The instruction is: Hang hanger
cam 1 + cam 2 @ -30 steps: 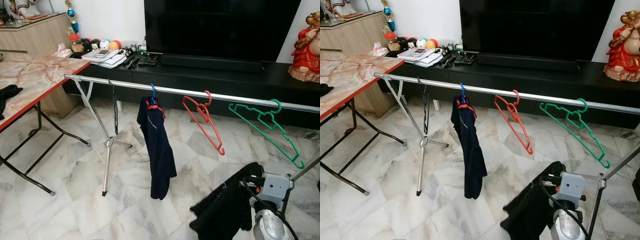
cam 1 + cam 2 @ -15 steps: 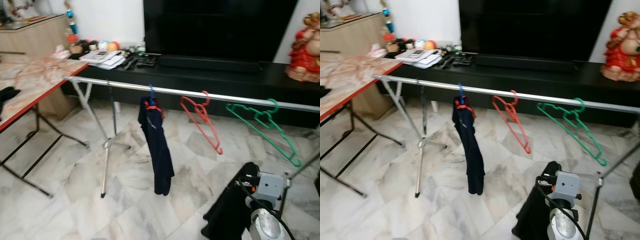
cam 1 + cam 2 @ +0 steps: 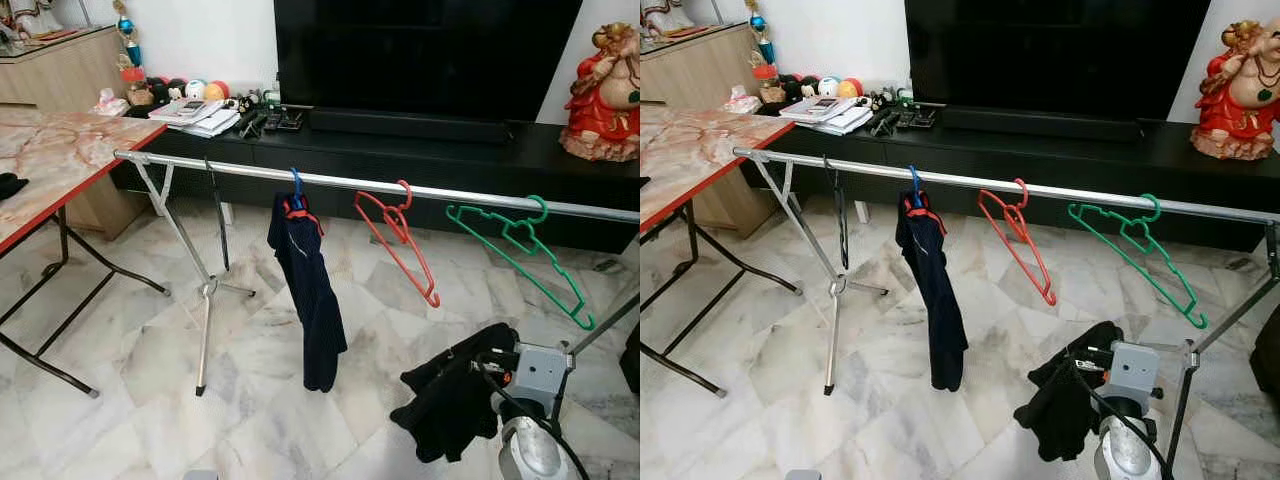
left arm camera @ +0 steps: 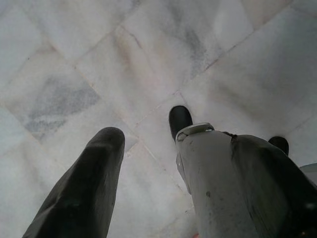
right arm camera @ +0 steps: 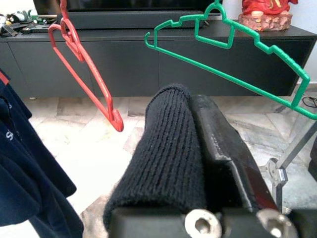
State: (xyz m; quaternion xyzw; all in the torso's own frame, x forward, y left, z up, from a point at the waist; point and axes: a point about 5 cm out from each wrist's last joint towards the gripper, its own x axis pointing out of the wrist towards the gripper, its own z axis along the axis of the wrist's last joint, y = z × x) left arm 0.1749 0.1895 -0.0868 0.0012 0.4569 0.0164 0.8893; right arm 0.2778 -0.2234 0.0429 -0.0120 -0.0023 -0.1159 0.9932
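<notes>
The right gripper point(image 5: 198, 148) is clenching a black knitted garment point(image 3: 450, 400) low beside the drying rail point(image 3: 470, 196). The empty green hanger point(image 3: 520, 255) is hanging just above and ahead, sloping down rightward. The left gripper point(image 4: 143, 163) is dangling released over the floor.

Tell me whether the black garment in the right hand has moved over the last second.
Yes, slightly: against the rail, the black garment has bunched upward, its lower end hanging higher than before.
</notes>
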